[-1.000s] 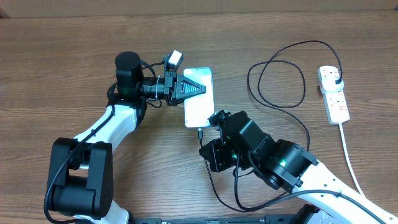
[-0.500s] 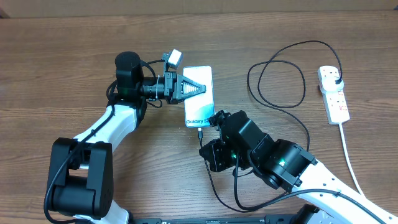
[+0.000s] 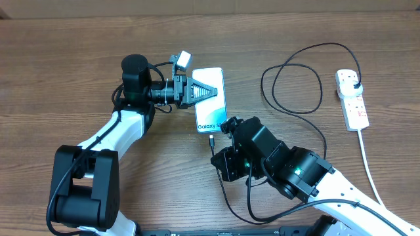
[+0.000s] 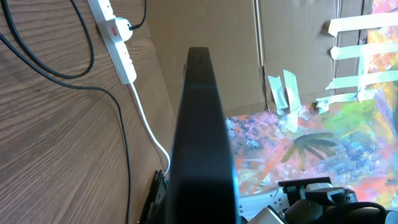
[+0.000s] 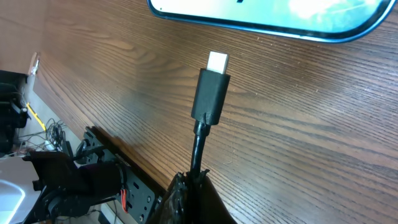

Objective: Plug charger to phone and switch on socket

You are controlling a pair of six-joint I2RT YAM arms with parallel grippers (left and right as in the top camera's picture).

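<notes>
The left gripper (image 3: 202, 92) is clamped on the phone (image 3: 213, 113), reaching in from its 9 o'clock side; the phone sits just toward 12 o'clock of the wooden table's (image 3: 65, 52) middle, its lit screen reading "Galaxy". The right gripper (image 5: 189, 186) pinches the charger (image 5: 211, 93) just behind its connector tip, which hangs just off the phone's 6 o'clock end, not touching it. The socket (image 3: 353, 101) lies at 3 o'clock with the white plug in its middle outlet.
</notes>
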